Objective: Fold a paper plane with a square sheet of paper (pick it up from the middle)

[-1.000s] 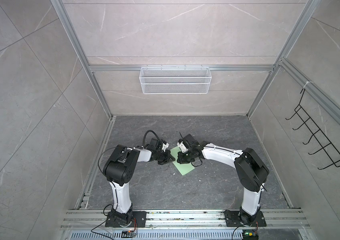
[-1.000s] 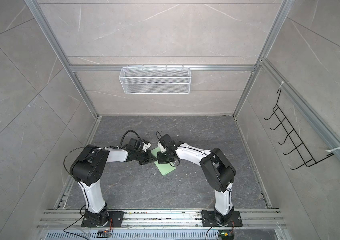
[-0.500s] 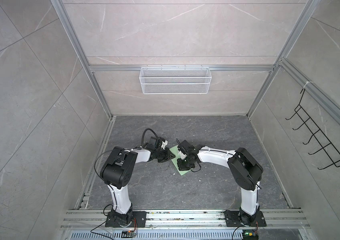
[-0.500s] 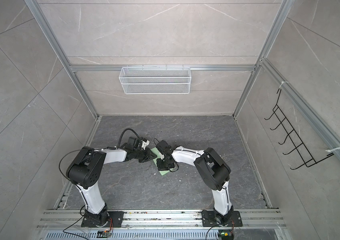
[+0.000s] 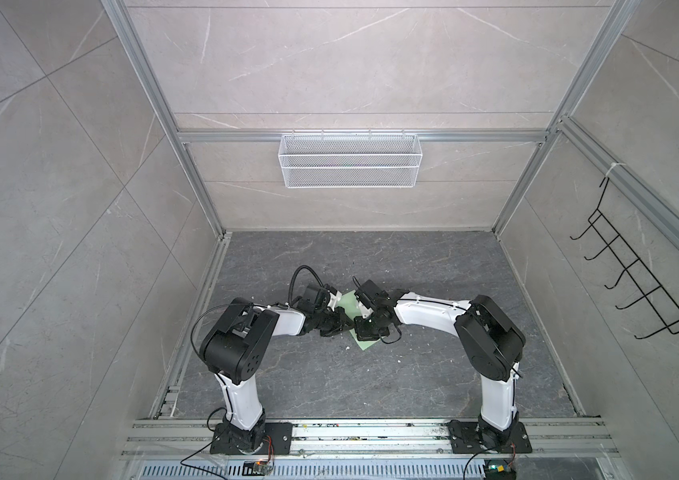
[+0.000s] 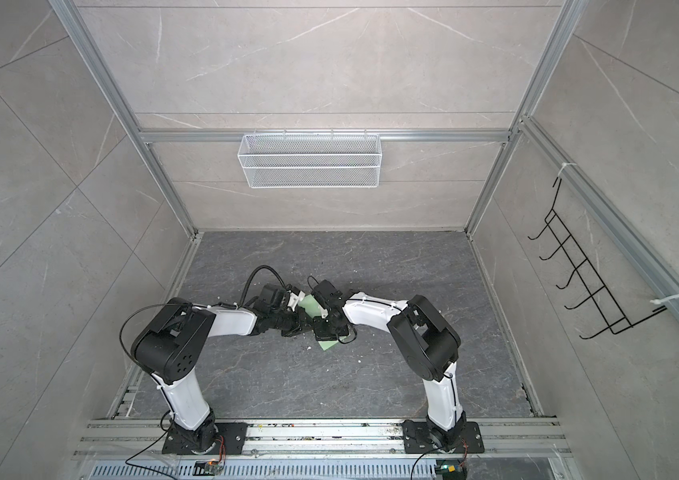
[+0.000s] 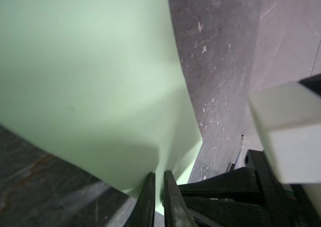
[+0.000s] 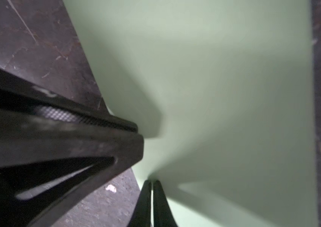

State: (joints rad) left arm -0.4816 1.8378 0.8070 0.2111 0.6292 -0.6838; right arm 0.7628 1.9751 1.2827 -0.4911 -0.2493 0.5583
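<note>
The square sheet of paper [image 5: 364, 344] [image 6: 327, 345] is pale green and lies mid-floor, mostly hidden under the two gripper heads in both top views. My left gripper [image 5: 341, 327] [image 6: 299, 326] comes at it from the left. In the left wrist view my left gripper [image 7: 159, 173] has its jaws drawn close over the flat paper [image 7: 77, 78]. My right gripper [image 5: 361, 329] [image 6: 322, 331] meets it from the right. In the right wrist view my right gripper [image 8: 151, 180] is shut with its tips on the flat paper [image 8: 214, 78]. The two grippers almost touch. No paper plane shows.
A white wire basket [image 5: 349, 166] hangs on the back wall and a black hook rack [image 5: 637, 282] on the right wall. Small white scraps [image 8: 110, 188] dot the dark stone floor [image 5: 371, 257]. An aluminium rail [image 5: 371, 432] carries both arm bases at the front.
My right gripper has slid a little toward the front across the paper, covering more of it. The left gripper has stayed beside it at the paper's left edge.
</note>
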